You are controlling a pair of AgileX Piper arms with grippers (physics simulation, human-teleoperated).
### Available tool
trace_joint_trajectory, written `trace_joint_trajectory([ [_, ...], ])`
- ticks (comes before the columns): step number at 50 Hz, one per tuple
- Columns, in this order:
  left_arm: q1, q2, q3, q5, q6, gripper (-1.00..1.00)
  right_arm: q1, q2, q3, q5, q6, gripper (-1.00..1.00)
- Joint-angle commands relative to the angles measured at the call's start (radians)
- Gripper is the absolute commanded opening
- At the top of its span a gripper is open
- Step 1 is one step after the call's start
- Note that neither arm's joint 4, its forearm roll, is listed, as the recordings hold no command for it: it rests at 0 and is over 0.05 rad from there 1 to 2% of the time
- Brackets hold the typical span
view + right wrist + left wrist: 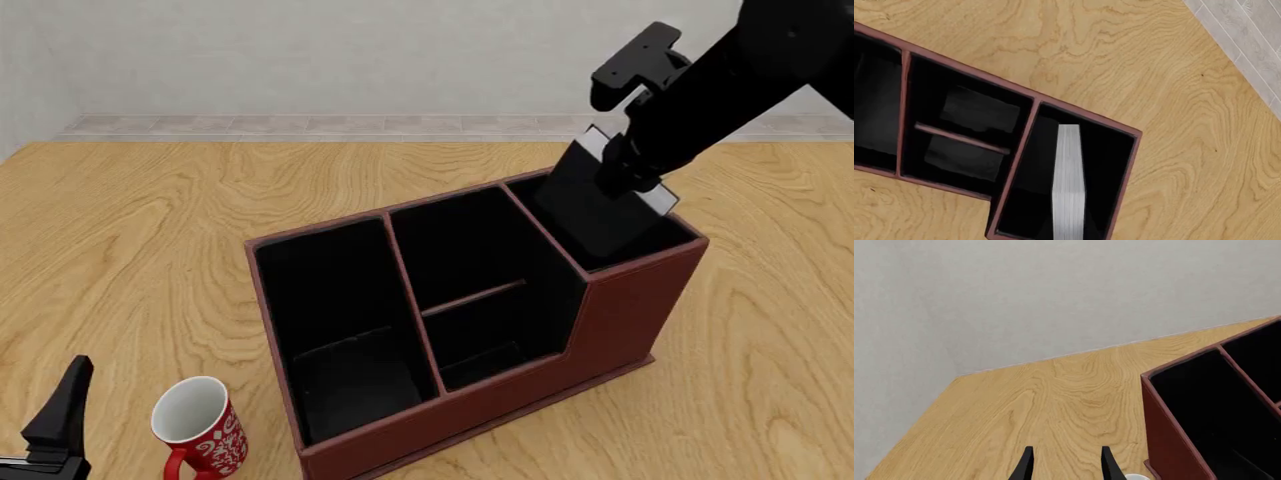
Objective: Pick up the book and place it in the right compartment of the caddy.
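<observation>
Your right gripper [630, 160] is clamped on the book [597, 208], black-covered with white page edges, tilted and part-way down in the right compartment [667, 232] of the caddy [627, 320]. Your left gripper [1066, 467] rests with fingers apart near the mug [198, 428].

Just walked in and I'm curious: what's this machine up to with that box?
The right gripper holds a black book tilted over the small right slot of the brown box, its lower end already dipping inside. The left gripper sits open and idle near a red mug.
</observation>
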Motion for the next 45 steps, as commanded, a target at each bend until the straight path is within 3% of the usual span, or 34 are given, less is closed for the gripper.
trace_joint_trajectory([
  [1, 0.0, 0.0, -0.002, 0.002, 0.002, 1.0, 0.009, 0.0, -0.008, 0.0, 0.033, -1.0],
  [28, 0.001, 0.0, -0.016, 0.015, 0.007, 1.0, 0.027, -0.002, 0.028, 0.0, 0.097, -1.0],
  [45, 0.003, 0.0, -0.009, 0.013, 0.01, 1.0, -0.013, 0.005, 0.023, 0.0, 0.082, -1.0],
])
